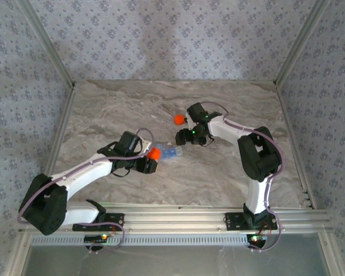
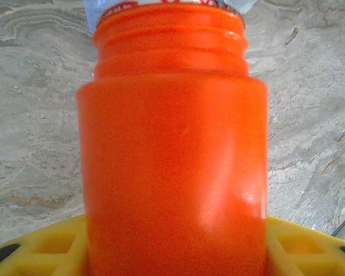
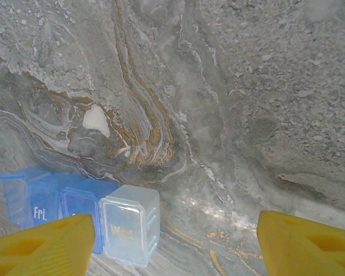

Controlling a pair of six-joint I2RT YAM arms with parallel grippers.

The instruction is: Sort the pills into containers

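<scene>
The left arm (image 1: 80, 172) reaches from the near left corner toward the middle of the marble table (image 1: 103, 109). The left gripper (image 1: 152, 156) is clamped on the orange bottle (image 1: 154, 152). In the left wrist view, the bottle (image 2: 172, 172) sits between the yellow fingers (image 2: 52, 247), its threaded neck bare and its open mouth pointing away from the wrist.

Just to the right of the bottle's mouth lies the pale blue pill box (image 1: 171, 152). A bit of it shows past the bottle's rim (image 2: 93, 14), though whether the two touch cannot be told. The right wrist view shows the pill box (image 3: 52, 201) as a row of compartments. One blue compartment is marked "Fri." and a clearer one at the end (image 3: 129, 224) is marked "Wed".

Farther back, the red-orange cap (image 1: 178, 119) rests on the table apart from the bottle, just beside the right arm (image 1: 230, 129).

The right gripper (image 1: 183, 138) hovers by the far end of the pill box with its jaws spread wide. Its yellow fingers (image 3: 40, 247) have bare table and the end of the pill box showing between them and nothing held
</scene>
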